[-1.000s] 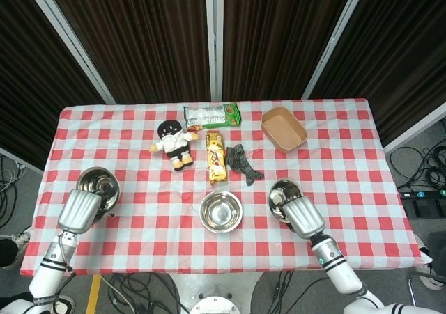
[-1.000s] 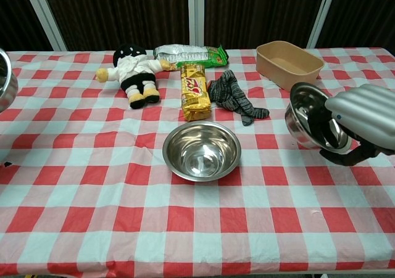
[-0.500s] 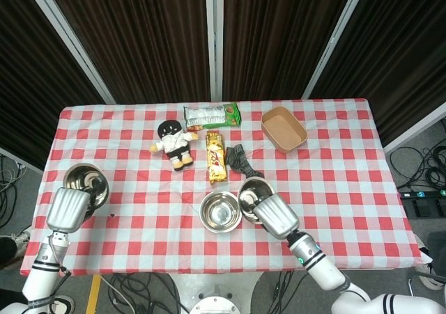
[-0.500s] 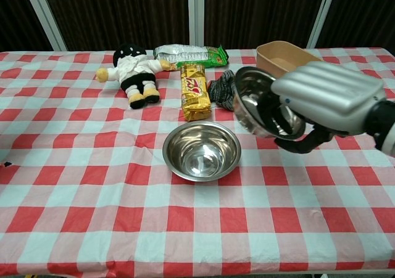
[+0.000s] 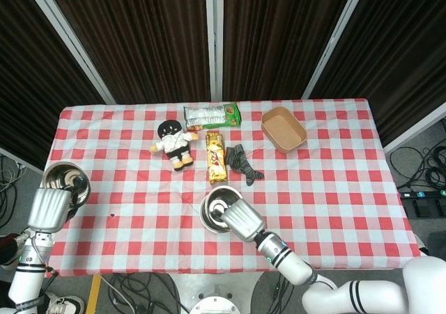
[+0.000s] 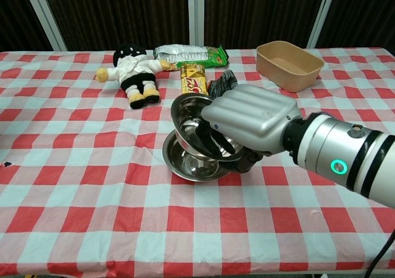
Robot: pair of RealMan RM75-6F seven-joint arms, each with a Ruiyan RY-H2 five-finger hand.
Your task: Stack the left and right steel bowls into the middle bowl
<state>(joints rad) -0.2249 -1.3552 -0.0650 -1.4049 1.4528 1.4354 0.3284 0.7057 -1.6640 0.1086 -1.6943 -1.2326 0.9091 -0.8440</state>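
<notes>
Right hand (image 6: 250, 127) grasping right steel bowl (image 6: 197, 121) tilted just above middle bowl (image 6: 191, 161), left hand (image 5: 47, 209) grasping left steel bowl (image 5: 66, 180) at table's nine o'clock edge, red-checked tablecloth (image 6: 92, 185), dark curtains (image 5: 153, 35) at twelve

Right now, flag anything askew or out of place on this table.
The bowl in the right hand is tilted over the middle bowl, not seated yet. The left hand holds its bowl off the table's left edge.
</notes>
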